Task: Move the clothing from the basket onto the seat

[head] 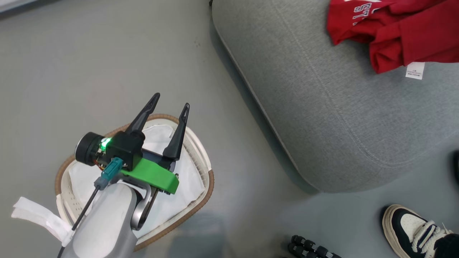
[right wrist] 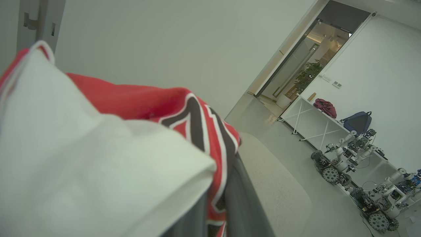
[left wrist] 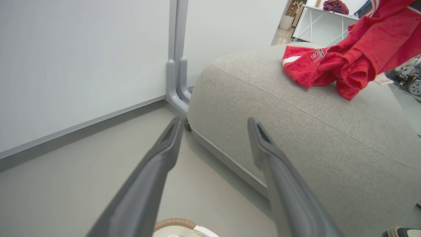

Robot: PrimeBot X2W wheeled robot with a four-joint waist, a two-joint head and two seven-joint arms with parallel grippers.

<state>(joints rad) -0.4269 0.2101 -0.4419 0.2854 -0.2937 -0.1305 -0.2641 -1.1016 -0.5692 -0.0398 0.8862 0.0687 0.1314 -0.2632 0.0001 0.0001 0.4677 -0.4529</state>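
Note:
The red clothing with white lettering and a white tag lies bunched at the far right of the grey seat. In the left wrist view the clothing rises off the seat toward the upper right corner. My right gripper is shut on the clothing, red, white and black fabric pinched between its fingers. My left gripper hangs open over the far rim of the basket, which shows only its white liner. Nothing sits between the fingers of the left gripper; the basket rim peeks in below.
A person's black-and-white shoe stands on the grey floor by the seat's near corner, beside a black ribbed part. A white cloth strip hangs off my left arm. A wall panel post stands behind the seat. Several small robots line the far wall.

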